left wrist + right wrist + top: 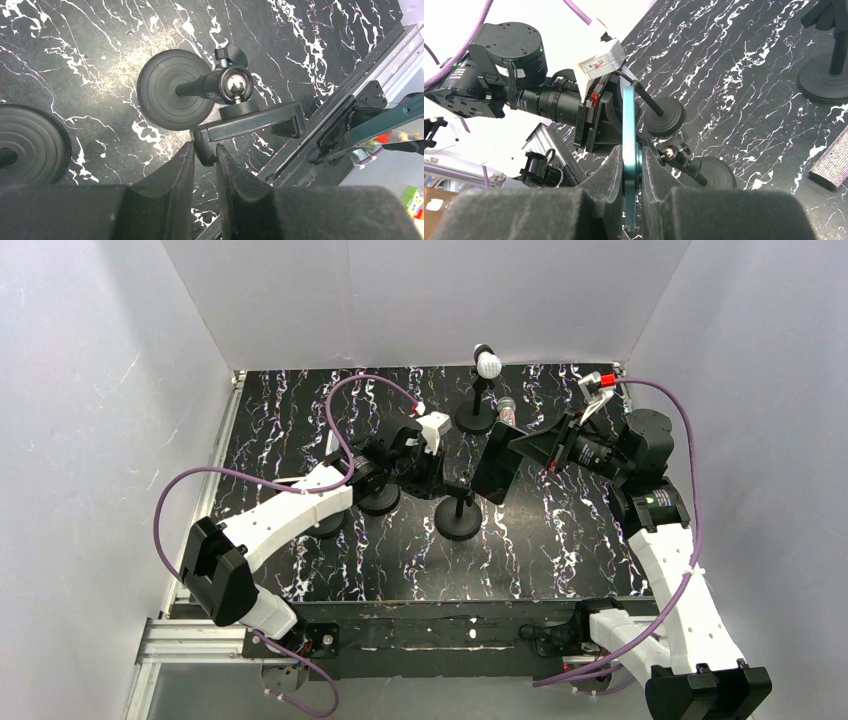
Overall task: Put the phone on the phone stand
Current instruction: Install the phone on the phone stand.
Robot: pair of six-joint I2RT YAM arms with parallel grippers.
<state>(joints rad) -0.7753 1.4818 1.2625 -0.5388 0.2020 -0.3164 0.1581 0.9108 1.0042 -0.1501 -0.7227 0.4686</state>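
Note:
The phone [495,465] is a dark slab with a teal rim, held upright and edge-on between my right gripper's [522,450] fingers; the right wrist view shows its teal edge [629,125] clamped in my right gripper [630,156]. The phone stand [459,512] has a round black base, a stem, a chrome ball joint [235,85] and a black clamp bracket [250,122]. My left gripper [205,150] is shut on the near end of that bracket, also seen from above [438,482]. The phone hangs just right of the stand's top, apart from the bracket.
A second stand with a white ball top [487,363] stands at the back. Two more round black bases [380,502] [325,525] sit under the left arm. A glittery cylinder [507,410] lies behind the phone. White walls enclose the table.

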